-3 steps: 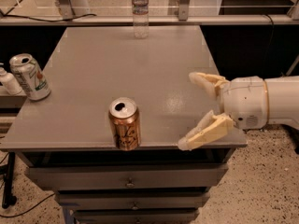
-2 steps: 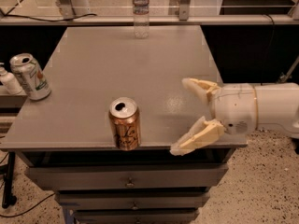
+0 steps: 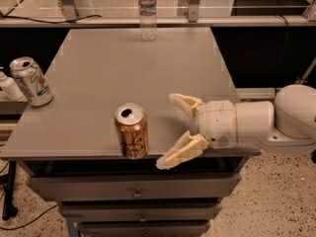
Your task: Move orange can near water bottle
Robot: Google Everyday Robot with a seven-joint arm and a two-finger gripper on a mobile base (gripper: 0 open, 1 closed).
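The orange can (image 3: 132,131) stands upright at the front edge of the grey table (image 3: 128,78), its silver top open. The water bottle (image 3: 147,13) stands upright at the table's far edge, clear with a pale label. My gripper (image 3: 165,131) comes in from the right at the table's front edge, open, its cream fingers (image 3: 181,150) spread and pointing left. It is just to the right of the orange can and not touching it.
A white-and-green can (image 3: 30,81) leans at the table's left edge, with a small white bottle (image 3: 10,87) just beyond it. Drawers (image 3: 133,191) sit under the tabletop. A rail and posts run behind the table.
My gripper has moved left along the front edge, closing most of the gap to the orange can. Its fingers stay spread. The cans and bottle have not moved.
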